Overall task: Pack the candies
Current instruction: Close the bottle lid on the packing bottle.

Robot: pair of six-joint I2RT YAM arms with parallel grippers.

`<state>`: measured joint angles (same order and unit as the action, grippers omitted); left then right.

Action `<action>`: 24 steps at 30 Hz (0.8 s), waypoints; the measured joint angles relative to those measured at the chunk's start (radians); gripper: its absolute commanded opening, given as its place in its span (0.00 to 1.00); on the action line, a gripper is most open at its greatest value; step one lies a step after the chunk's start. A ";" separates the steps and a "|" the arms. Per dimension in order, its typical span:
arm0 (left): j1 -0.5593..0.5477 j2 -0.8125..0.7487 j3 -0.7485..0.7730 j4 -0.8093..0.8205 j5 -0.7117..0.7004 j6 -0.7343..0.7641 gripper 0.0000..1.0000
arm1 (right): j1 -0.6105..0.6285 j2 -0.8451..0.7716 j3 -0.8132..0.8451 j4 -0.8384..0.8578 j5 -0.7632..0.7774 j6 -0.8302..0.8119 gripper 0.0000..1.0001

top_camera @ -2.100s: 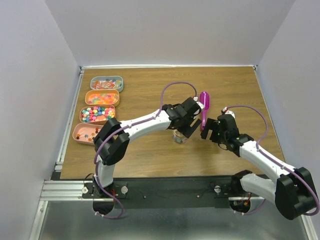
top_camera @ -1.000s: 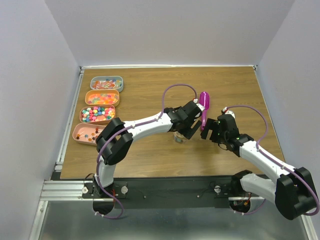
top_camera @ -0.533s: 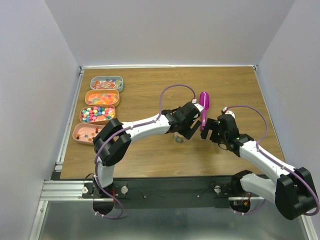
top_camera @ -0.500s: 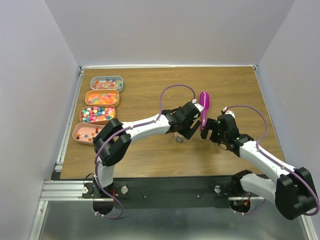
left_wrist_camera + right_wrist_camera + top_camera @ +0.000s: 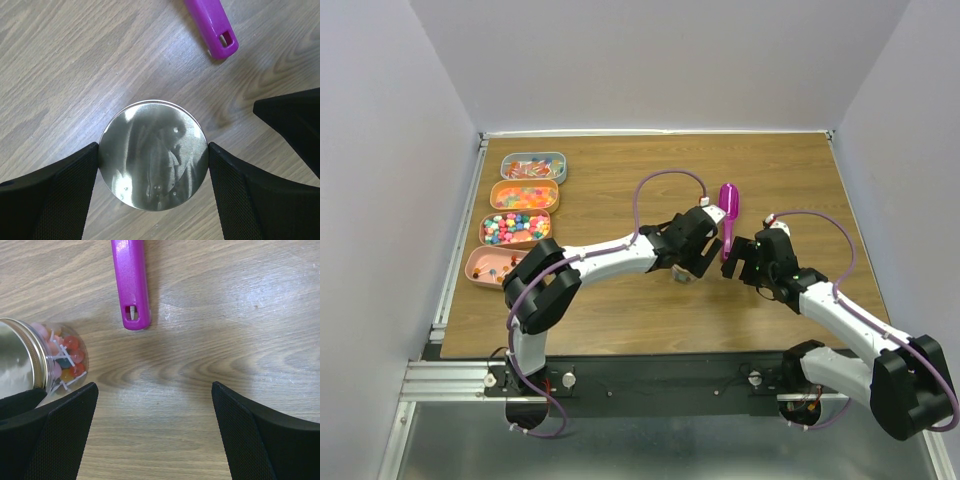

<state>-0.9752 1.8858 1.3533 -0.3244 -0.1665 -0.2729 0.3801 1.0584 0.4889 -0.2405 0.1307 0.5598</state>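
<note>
Inside left tool (image 5: pixel 153 147); jar (image 5: pixel 150 190) of candies (image 5: pixel 65 357), gripped; right tool (image 5: pixel 154 387) wide, empty

A magenta scoop (image 5: pixel 729 214) lay flat on the wooden counter (image 5: pixel 620 180), right of centre, its handle pointing toward the near edge. Close by that handle stood a glass jar (image 5: pixel 67 360) under a shiny metal lid (image 5: pixel 154 155). Four shallow trays (image 5: pixel 470 266) lined the left edge.

A brown wood-grain rectangular table (image 5: pixel 770 170) stands enclosed behind, left and right by plain pale lilac-grey walls (image 5: pixel 650 60); a silver aluminium rail (image 5: pixel 450 270) runs along its left edge
</note>
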 measured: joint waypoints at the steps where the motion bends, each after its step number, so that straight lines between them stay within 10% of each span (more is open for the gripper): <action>1: 0.001 -0.001 -0.003 0.008 0.001 -0.002 0.96 | 0.000 -0.002 0.000 0.000 0.000 0.000 1.00; 24: -0.011 0.000 0.007 -0.123 0.004 -0.008 0.98 | 0.000 -0.031 0.000 0.000 -0.001 -0.003 1.00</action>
<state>-0.9863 1.8854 1.3602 -0.4473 -0.1627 -0.2806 0.3801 1.0279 0.4889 -0.2401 0.1295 0.5564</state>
